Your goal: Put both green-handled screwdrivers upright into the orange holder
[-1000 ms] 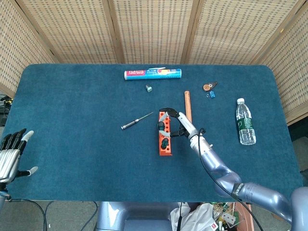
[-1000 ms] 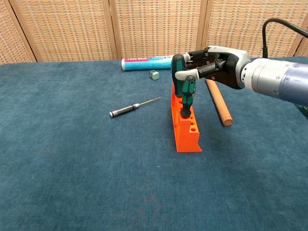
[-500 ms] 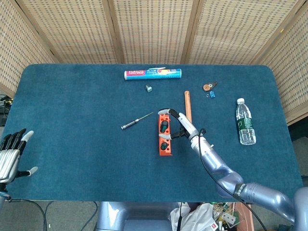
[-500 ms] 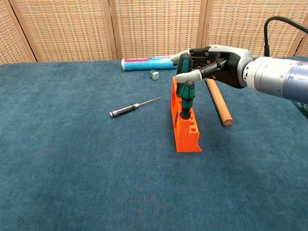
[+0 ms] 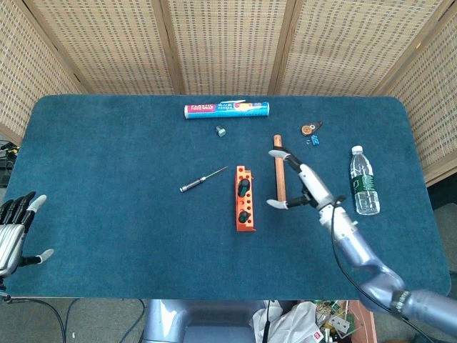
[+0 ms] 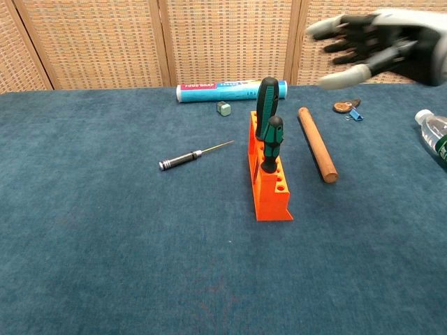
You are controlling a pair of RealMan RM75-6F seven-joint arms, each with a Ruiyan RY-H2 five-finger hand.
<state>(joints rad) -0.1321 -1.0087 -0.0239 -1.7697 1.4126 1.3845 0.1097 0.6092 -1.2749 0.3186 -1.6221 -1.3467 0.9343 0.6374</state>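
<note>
The orange holder (image 5: 243, 211) (image 6: 271, 190) stands at the table's middle. Two green-handled screwdrivers stand upright in it: a taller one (image 6: 266, 101) (image 5: 244, 186) at the far end and a shorter one (image 6: 270, 142) (image 5: 244, 215) just in front of it. My right hand (image 5: 297, 181) (image 6: 374, 38) hovers to the right of the holder with fingers spread, holding nothing and clear of the handles. My left hand (image 5: 14, 232) hangs open off the table's near left corner, visible only in the head view.
A small black-handled screwdriver (image 5: 202, 180) (image 6: 194, 155) lies left of the holder. A wooden dowel (image 5: 279, 168) (image 6: 317, 143) lies to its right. A tube (image 5: 226, 110), a small cube (image 5: 221, 131), small parts (image 5: 310, 131) and a water bottle (image 5: 364, 181) sit further back and right.
My right hand let go of the taller green-handled screwdriver, which now stands in the holder, and lifted away up and to the right. The left hand stayed put.
</note>
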